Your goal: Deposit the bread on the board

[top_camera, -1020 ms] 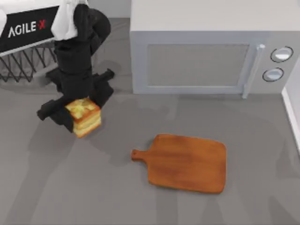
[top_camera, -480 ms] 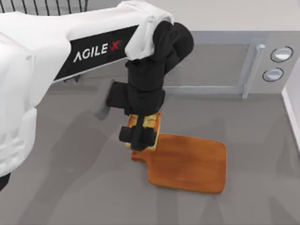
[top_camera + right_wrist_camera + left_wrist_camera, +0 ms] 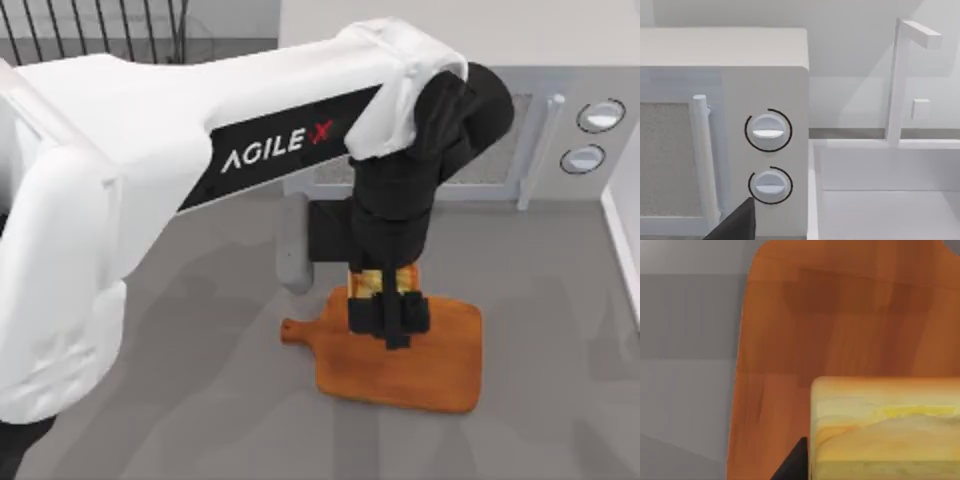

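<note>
Left gripper (image 3: 388, 318) now over the board (image 3: 440, 365), carried across from the table's left side within the last second; half a second ago still at the board's handle end. Clenched on the bread (image 3: 380, 283), a sliver of golden crust showing between the black fingers in the top view. In the left wrist view, bread (image 3: 885, 427) close against the gripper, with board (image 3: 790, 340) spread directly beneath and beyond it; grey table (image 3: 685, 340) off to one side. Whether bread and board touch: cannot be told, though a gap seems likely given the shadows on the wood around it.

Meaning for the task: transport essentially complete, deposit not yet done. Remaining, by judgement: lower straight down onto the wood under the gripper, then release. Risk: gripper a little toward the board's back edge, so a tumble on release could send the bread toward that edge.

Microwave (image 3: 560, 130) behind the gripper, untouched. Right arm parked by the microwave's dials (image 3: 768, 131), a dark finger tip (image 3: 737, 222) at that view's edge.
</note>
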Controlling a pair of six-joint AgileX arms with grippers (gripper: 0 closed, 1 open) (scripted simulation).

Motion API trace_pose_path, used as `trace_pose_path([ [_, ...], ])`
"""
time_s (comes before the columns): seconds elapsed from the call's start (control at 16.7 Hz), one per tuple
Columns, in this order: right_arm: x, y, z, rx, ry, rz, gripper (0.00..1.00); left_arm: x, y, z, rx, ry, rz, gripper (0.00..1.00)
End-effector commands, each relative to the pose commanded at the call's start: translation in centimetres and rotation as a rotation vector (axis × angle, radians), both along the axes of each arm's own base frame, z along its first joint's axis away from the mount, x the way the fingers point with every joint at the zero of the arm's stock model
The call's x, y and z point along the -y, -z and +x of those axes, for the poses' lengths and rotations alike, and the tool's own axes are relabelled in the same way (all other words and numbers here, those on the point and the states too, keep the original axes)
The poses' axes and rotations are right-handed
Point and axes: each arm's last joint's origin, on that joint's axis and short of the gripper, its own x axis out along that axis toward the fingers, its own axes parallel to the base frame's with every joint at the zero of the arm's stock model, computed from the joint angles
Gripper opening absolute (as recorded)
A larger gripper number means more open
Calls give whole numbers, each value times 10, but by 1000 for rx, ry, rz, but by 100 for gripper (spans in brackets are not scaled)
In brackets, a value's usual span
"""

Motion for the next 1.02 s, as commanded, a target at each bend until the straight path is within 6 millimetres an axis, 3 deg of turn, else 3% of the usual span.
trace_pose_path([
  [0.48,0,0,0,0,0,0,100,-1,1,0,2,-3,-2,0],
  [1.02,0,0,0,0,0,0,100,1,31,0,2,-1,-5,0],
])
